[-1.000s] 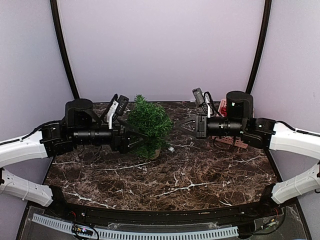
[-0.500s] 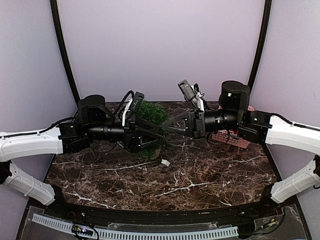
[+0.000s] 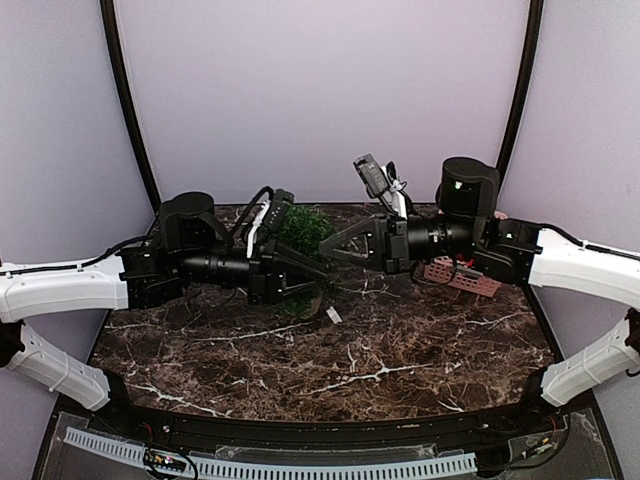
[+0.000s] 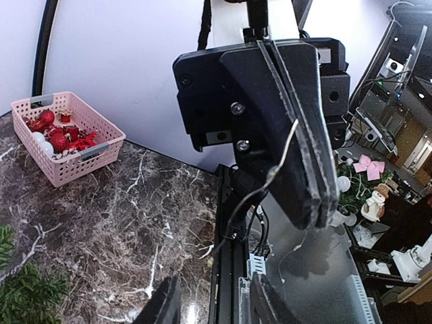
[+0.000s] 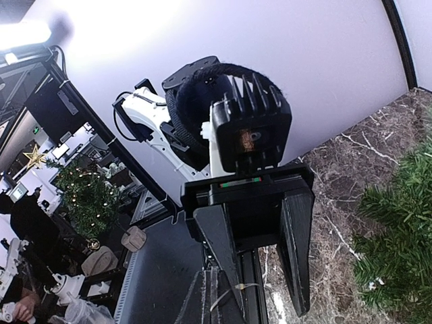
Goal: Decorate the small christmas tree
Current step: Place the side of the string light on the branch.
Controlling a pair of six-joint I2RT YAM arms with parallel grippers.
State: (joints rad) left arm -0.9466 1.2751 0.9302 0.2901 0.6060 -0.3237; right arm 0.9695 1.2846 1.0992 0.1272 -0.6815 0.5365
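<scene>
The small christmas tree [image 3: 300, 228] stands at the back of the marble table, partly hidden behind both grippers; its needles also show in the right wrist view [image 5: 398, 250]. My right gripper [image 3: 328, 257] is shut on a thin wire [image 4: 270, 177]. A small white piece [image 3: 333, 315] dangles from the wire well above the table. My left gripper [image 3: 322, 280] faces it tip to tip in front of the tree. Its fingers [image 5: 297, 250] stand apart, with nothing gripped between them. In the left wrist view the shut right gripper [image 4: 307, 202] looms close above my left gripper [image 4: 212, 304].
A pink basket [image 4: 64, 135] of red and white ornaments sits at the back right, behind the right arm [image 3: 462, 276]. The black frame rail [image 4: 229, 270] runs along the table edge. Purple backdrop walls close in the back and sides.
Both grippers rose and came together in front of the tree. The left jaws narrowed. The dangling white piece swung left and toward the near side.
</scene>
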